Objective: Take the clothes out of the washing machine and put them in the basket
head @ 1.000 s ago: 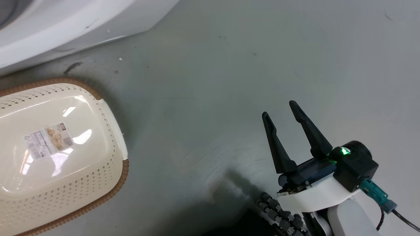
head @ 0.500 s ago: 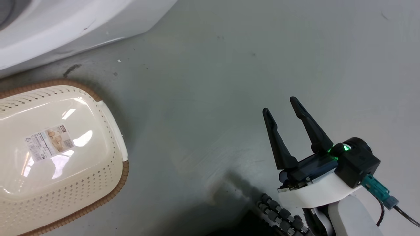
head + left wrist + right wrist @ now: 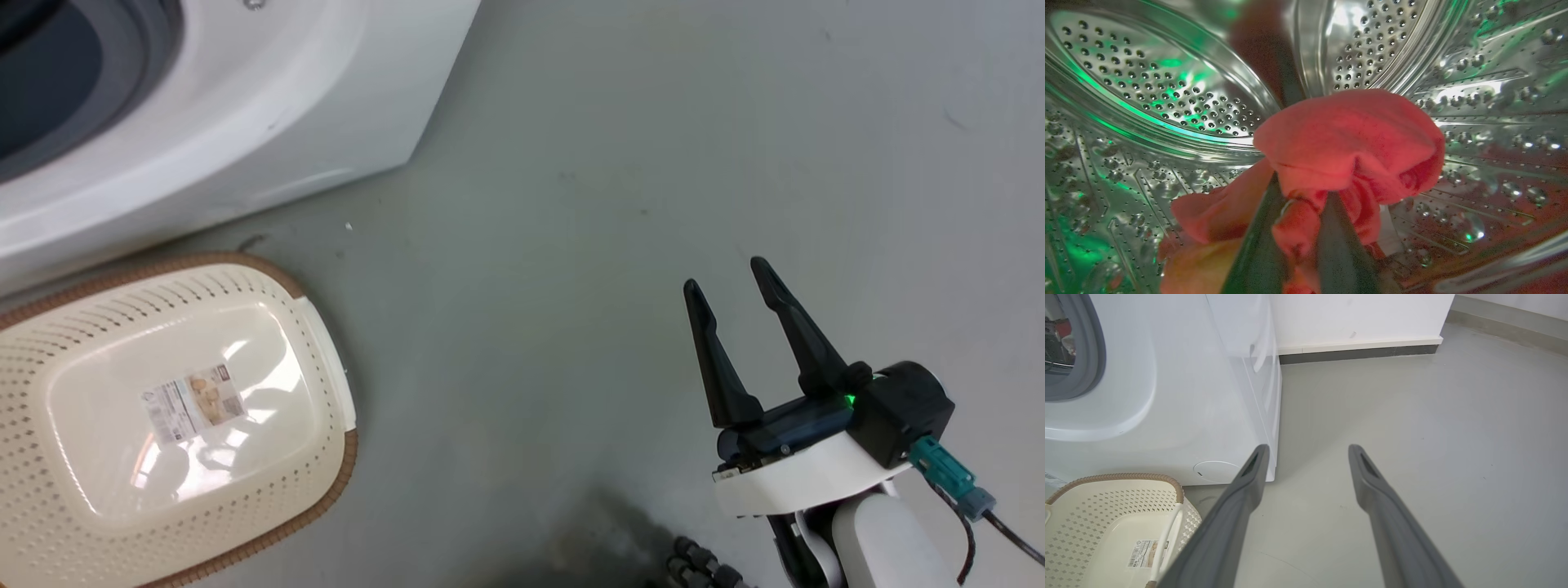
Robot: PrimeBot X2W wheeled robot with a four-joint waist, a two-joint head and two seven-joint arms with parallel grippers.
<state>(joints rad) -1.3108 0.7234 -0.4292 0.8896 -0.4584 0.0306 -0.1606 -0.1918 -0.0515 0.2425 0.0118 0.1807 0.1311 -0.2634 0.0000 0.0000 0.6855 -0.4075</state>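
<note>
In the left wrist view, deep inside the perforated steel drum [image 3: 1167,98] of the washing machine [image 3: 286,122]: left fingers [image 3: 1337,232] rising from 6 o'clock, drawn nearly together, with a twisted strip of red garment [image 3: 1347,139] pinched between them. Above that, the same cloth bulging into a rounded fold at the centre and covering both tips. More of it trailing off toward 7 o'clock, low against the drum wall.

In the head view, right fingers [image 3: 722,367] at 4 o'clock, spread well apart with bare grey floor [image 3: 571,245] showing in the gap. Holding nothing, touching nothing. Basket [image 3: 347,457] at 8 o'clock, upright on the floor, label sticker [image 3: 192,404] on its bottom. Just in front of the white washing machine at 10 to 11 o'clock, and well apart from the right fingers.

In the right wrist view, the same open right fingers [image 3: 1241,498] pointing up from 6 o'clock. Basket [image 3: 1118,477] at 8 o'clock, beside the machine's front. Grey door gasket [image 3: 1096,363] at 10 o'clock, with a small patch of red behind it, too small to make out.
</note>
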